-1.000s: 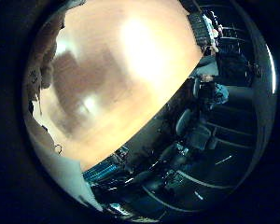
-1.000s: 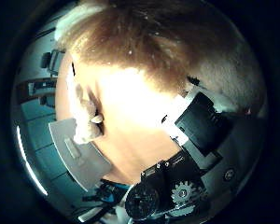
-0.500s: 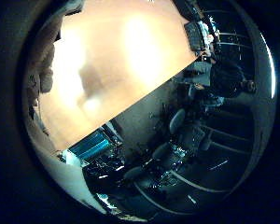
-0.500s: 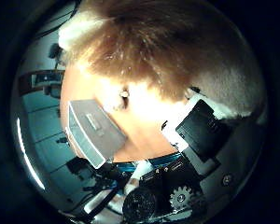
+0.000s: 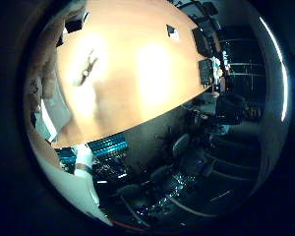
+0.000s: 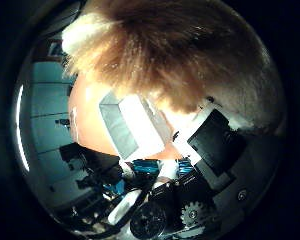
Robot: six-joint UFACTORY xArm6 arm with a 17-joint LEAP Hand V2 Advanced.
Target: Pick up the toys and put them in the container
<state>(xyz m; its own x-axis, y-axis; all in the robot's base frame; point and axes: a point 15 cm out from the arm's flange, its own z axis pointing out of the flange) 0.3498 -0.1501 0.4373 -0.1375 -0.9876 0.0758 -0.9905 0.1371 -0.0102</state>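
Furry brown toy (image 6: 180, 60) against palm of hand (image 6: 215, 145); orientation unclear; container (image 6: 132, 127) beneath.

The furry toy (image 6: 180, 60) now fills more of the thumb-side view, close against the robot hand (image 6: 215, 150). The container (image 6: 132, 125) now lies just beside the toy, its open inside showing. The camera has moved across the desk.

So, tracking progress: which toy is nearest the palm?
The brown furry plush toy, filling the thumb-side view; the small toy lies away on the table.
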